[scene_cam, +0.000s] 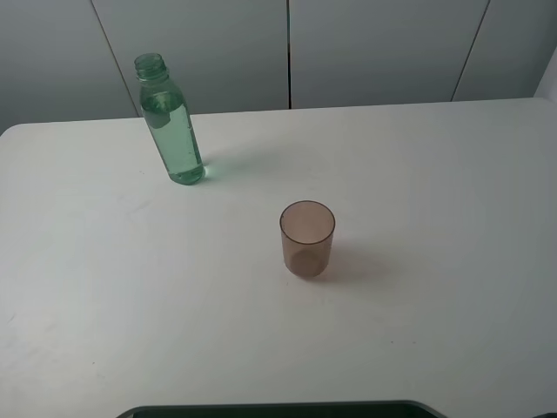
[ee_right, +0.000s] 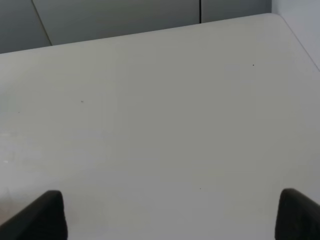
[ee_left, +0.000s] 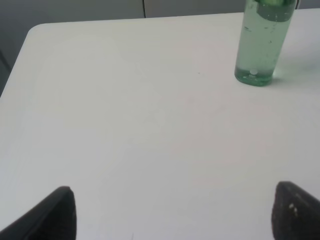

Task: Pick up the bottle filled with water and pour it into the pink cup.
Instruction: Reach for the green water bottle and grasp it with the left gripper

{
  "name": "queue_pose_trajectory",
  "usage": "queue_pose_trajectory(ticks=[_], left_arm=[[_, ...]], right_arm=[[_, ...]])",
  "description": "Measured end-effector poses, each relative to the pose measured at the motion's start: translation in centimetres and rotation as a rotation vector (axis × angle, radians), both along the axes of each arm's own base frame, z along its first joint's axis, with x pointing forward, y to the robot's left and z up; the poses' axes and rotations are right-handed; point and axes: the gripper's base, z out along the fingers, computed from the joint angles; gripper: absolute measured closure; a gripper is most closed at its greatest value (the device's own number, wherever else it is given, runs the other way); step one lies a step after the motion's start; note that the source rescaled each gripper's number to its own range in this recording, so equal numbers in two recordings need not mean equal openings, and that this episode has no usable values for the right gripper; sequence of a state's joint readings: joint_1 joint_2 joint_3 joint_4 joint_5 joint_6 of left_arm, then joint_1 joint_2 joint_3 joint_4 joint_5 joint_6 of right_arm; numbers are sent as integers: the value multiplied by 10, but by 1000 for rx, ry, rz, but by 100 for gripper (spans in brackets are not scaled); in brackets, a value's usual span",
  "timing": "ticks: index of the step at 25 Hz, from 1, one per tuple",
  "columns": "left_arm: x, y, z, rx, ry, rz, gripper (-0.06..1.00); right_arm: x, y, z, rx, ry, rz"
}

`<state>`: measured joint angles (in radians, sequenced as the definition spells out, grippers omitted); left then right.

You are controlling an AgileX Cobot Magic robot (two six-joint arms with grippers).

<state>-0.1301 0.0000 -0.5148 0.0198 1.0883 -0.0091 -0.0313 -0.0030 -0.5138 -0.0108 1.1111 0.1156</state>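
Observation:
The bottle [scene_cam: 171,122] stands upright at the back left of the white table [scene_cam: 418,174], green-tinted, capless and mostly full of water. The pink cup [scene_cam: 306,239] stands upright and empty near the middle, apart from the bottle. In the left wrist view the bottle [ee_left: 262,42] is far ahead of my left gripper [ee_left: 172,212], whose fingertips stand wide apart with nothing between them. My right gripper [ee_right: 172,215] is also open over bare table. Neither gripper shows in the exterior high view.
A dark edge [scene_cam: 278,407] runs along the bottom of the exterior high view. Grey wall panels [scene_cam: 287,48] rise behind the table's far edge. The table's left corner [ee_left: 32,30] shows in the left wrist view.

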Motion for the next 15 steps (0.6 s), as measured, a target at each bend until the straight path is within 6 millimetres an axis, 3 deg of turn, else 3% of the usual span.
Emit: queue_pose_trajectory(ticks=[4,8,15], left_arm=[[0,-1,4,-17,-26,-4,-6],[2,-1,25,-40,-182,-6,-6],[36,-6,60,-66,-433,-10,-6]], right_arm=[[0,0,0,0,0,0],[0,0,0,0,0,0],[0,0,0,0,0,0]])
